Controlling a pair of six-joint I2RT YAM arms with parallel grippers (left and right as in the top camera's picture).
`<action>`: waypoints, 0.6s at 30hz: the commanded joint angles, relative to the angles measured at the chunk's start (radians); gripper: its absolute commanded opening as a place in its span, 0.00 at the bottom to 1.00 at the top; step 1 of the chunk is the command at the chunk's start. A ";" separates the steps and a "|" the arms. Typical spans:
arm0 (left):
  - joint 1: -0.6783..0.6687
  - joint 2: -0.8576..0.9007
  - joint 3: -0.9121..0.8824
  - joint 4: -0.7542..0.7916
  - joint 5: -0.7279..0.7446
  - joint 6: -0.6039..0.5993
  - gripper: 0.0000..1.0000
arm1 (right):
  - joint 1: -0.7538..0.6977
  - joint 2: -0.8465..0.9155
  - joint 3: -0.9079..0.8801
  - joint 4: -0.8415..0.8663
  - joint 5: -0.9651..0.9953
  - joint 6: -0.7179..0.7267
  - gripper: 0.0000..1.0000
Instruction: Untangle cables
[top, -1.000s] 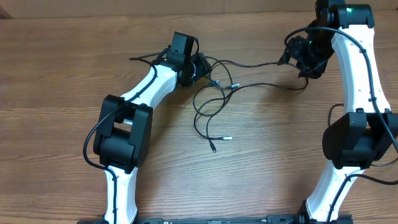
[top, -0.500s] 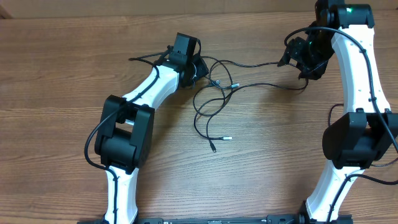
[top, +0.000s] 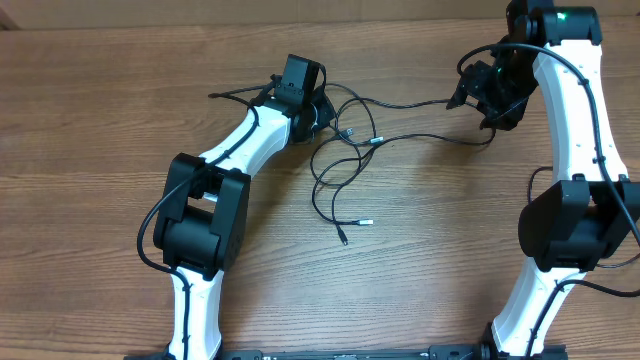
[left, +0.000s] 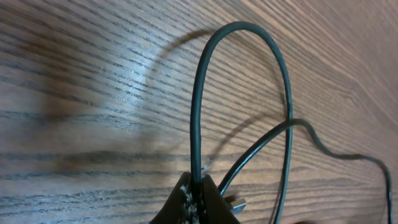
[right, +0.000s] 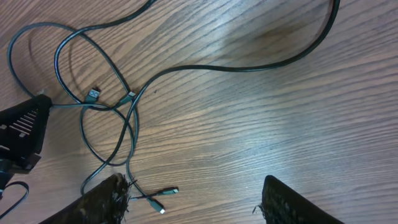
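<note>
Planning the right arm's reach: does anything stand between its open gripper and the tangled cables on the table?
Nothing visible does. The right gripper hangs open over bare table, with the cables lying in plain view beyond it. The left gripper, shut on one cable loop, sits at the tangle's far side, not in the path.

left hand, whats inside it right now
One black cable is pinched between the left hand's closed fingertips, rising out as a loop over the table. The stretch gripped inside is covered by the fingers, so its length cannot be seen.
</note>
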 joint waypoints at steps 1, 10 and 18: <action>0.014 -0.031 -0.002 -0.013 0.034 0.098 0.04 | 0.003 -0.010 -0.006 -0.002 0.000 0.005 0.68; 0.061 -0.337 -0.002 -0.168 0.042 0.363 0.04 | 0.003 -0.010 -0.008 -0.002 0.001 0.005 0.68; 0.152 -0.565 -0.002 -0.290 0.180 0.375 0.04 | 0.021 -0.010 -0.055 0.009 0.000 0.006 0.70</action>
